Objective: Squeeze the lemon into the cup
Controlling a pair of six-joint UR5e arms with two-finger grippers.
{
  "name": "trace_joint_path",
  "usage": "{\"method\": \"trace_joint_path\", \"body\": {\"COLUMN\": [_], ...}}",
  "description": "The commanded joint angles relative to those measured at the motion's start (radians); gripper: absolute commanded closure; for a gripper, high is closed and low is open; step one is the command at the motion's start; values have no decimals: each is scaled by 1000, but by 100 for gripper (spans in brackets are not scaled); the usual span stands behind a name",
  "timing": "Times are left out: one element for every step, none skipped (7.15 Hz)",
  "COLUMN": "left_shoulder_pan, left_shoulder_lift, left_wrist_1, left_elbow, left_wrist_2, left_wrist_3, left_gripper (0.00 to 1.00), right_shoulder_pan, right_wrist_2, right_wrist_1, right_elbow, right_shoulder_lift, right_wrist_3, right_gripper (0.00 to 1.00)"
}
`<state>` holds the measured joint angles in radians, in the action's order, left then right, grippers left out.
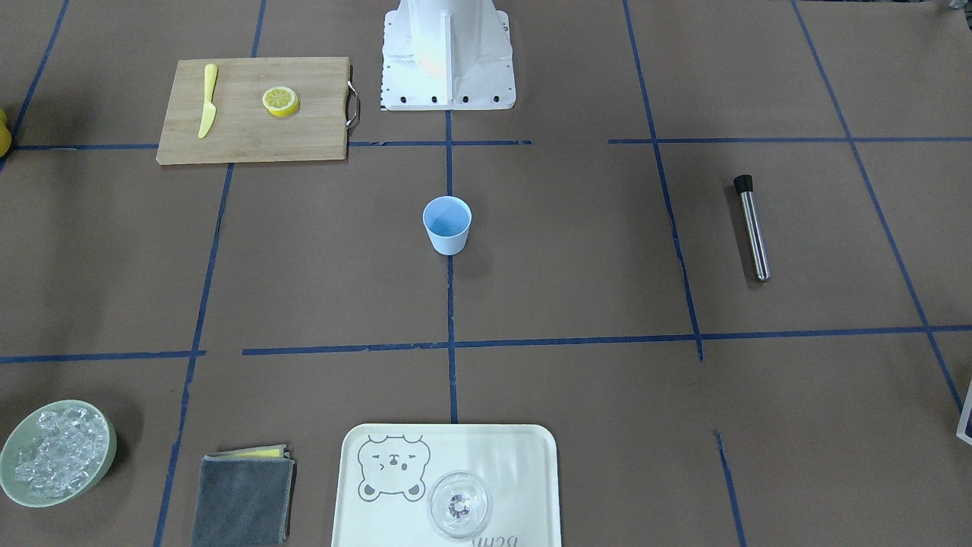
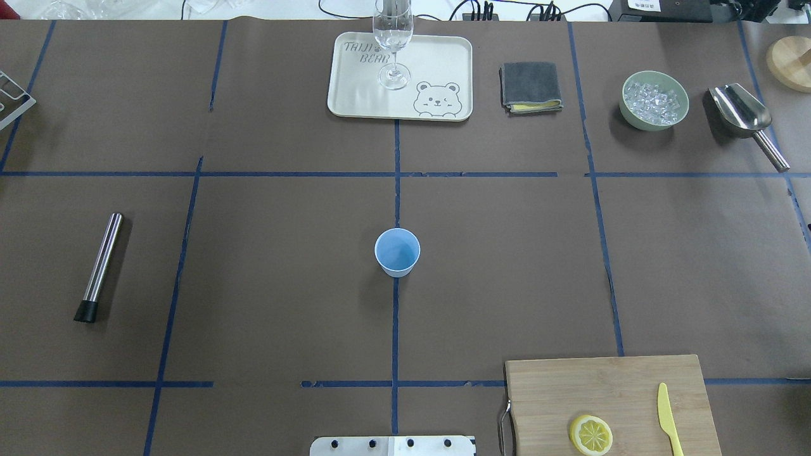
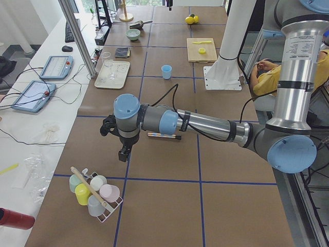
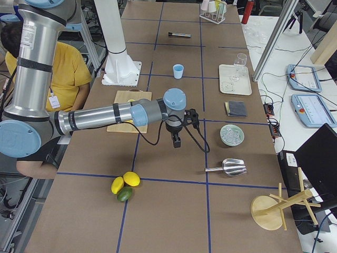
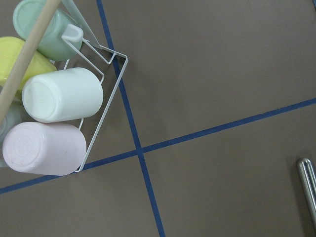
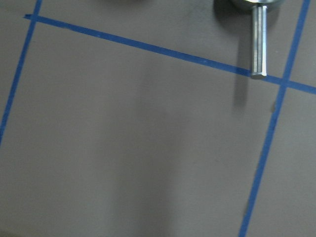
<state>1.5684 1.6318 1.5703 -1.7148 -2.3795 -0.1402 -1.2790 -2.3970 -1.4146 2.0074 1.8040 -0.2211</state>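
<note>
A lemon [image 1: 280,100] slice lies on the wooden cutting board [image 1: 250,125]; overhead the lemon [image 2: 590,434] is at the near right. The light-blue cup [image 1: 446,224] stands upright and empty mid-table, also seen overhead as the cup [image 2: 397,252]. My left gripper [image 3: 123,153] hangs over the table's left end, near a rack of cups, far from the blue cup. My right gripper [image 4: 177,141] hangs over the right end, past the cutting board. Both show only in the side views, and both are open.
A yellow toy knife [image 1: 207,99] lies on the board. A metal muddler [image 2: 100,266] lies at the left. At the far side stand a tray [image 2: 355,95] with a glass [image 2: 393,38], a grey cloth [image 2: 530,85], an ice bowl [image 2: 654,101] and a scoop [image 2: 742,114]. A person in yellow [image 4: 68,74] sits behind the base.
</note>
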Motion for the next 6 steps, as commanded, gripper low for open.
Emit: {"method": "trace_joint_path", "body": {"left_shoulder_pan": [-1, -1, -1, -1, -1, -1], "left_shoulder_lift": [-1, -1, -1, -1, -1, -1], "left_wrist_1": [0, 1, 1, 1, 1, 1], "left_elbow": [0, 1, 1, 0, 1, -2], "left_wrist_2": [-12, -35, -35, -37, -37, -37], "left_wrist_3": [1, -1, 1, 1, 1, 1], "left_gripper": [0, 0, 0, 0, 0, 0], "right_shoulder_pan": [163, 276, 440, 569, 690, 843], "right_wrist_2": [62, 120, 239, 289, 339, 471], "right_wrist_1": [269, 361, 396, 396, 396, 396], "right_elbow": [36, 37, 84, 147, 195, 214], "right_shoulder_lift": [78, 89, 87, 87, 87, 87], "right_wrist_3": [-267, -417, -554, -707, -818, -919], "right_gripper": [0, 0, 0, 0, 0, 0]}}
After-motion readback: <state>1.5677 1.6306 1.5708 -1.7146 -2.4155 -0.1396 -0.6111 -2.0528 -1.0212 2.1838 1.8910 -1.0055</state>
